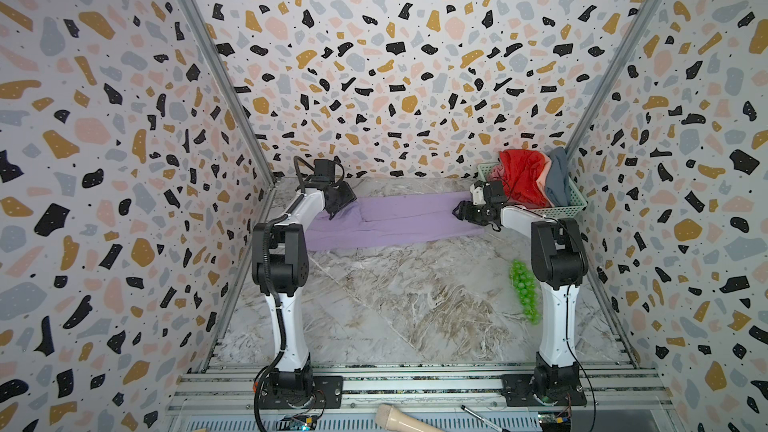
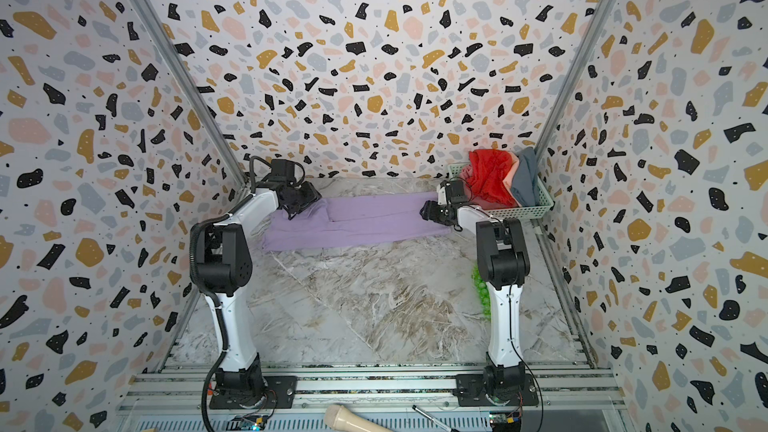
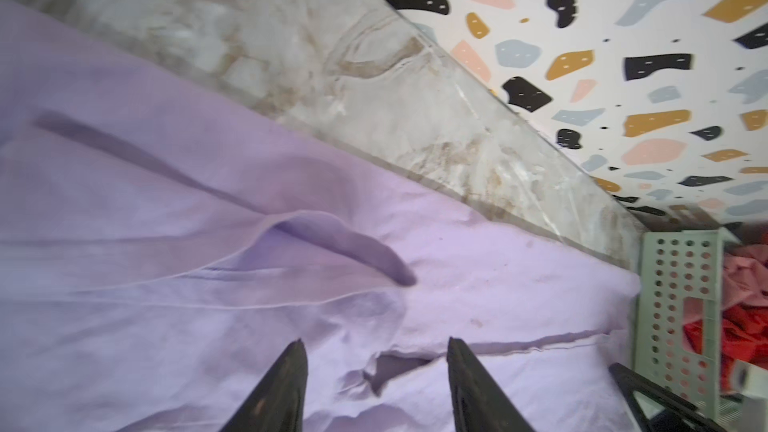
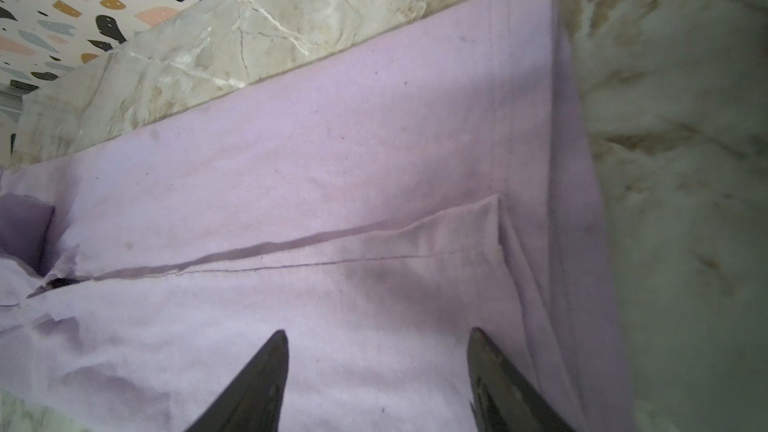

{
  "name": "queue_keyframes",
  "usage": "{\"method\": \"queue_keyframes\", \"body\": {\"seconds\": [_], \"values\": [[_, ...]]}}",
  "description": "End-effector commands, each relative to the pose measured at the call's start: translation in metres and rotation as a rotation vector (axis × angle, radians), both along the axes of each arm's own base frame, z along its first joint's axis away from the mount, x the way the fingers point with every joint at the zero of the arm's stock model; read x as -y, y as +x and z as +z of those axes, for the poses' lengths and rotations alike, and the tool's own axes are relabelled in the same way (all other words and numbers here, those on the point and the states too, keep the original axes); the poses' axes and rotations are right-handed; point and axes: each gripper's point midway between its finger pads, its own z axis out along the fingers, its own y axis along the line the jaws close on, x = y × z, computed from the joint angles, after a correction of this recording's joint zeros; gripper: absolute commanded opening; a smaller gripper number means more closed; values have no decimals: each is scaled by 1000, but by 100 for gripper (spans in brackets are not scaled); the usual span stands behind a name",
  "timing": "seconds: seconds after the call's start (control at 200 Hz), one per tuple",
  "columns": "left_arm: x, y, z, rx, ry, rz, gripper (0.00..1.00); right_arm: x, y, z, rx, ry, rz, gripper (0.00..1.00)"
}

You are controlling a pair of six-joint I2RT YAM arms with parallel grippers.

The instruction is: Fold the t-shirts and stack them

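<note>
Across the back of the marble counter (image 1: 395, 305), the purple shirt (image 1: 399, 220) lies flat in a long band, folded lengthwise, with one layer's edge running along its middle in both wrist views (image 4: 332, 139). One end reaches the green basket (image 1: 569, 203), which stands in the far right corner. The basket holds the other three shirts in a loose heap: the red shirt (image 1: 523, 176) towards the middle of the counter, the grey shirt (image 1: 559, 178) against the side wall and the pink shirt (image 1: 546, 172) between them. All three rise above its rim.

The left claw (image 3: 376, 344) hangs over the shirt's left end with its jaws apart and nothing between them but the cloth below. The right claw (image 4: 378, 332) hangs over the right end near the hem, just beside the basket. Its jaws stand parted too, and it grips nothing.

A bunch of green grapes (image 1: 524, 292) lies on the bare counter beside the right arm, well apart from the purple shirt.
</note>
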Motion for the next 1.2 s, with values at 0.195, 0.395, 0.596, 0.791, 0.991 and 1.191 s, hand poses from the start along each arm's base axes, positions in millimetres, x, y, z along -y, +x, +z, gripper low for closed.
{"method": "queue_keyframes", "body": {"seconds": [0.195, 0.395, 0.596, 0.791, 0.991, 1.191], "values": [[-46, -13, -13, -88, 186, 113, 56, -1, 10, 47, 80, 10, 15, 68], [-62, -19, -50, -110, 3, 223, 56, -11, 0, 49, 76, 31, 79, 69], [-77, -5, -62, -59, -110, 294, 55, -10, -10, 24, 29, 11, 96, 69], [-80, 8, -71, -51, -149, 302, 55, -4, -17, 5, -12, -23, 88, 69], [-80, 25, -64, -11, -192, 318, 54, 4, -21, -10, -49, -78, 81, 69], [-75, 47, -56, 14, -269, 320, 53, 11, -22, -17, -63, -124, 76, 69]]}}
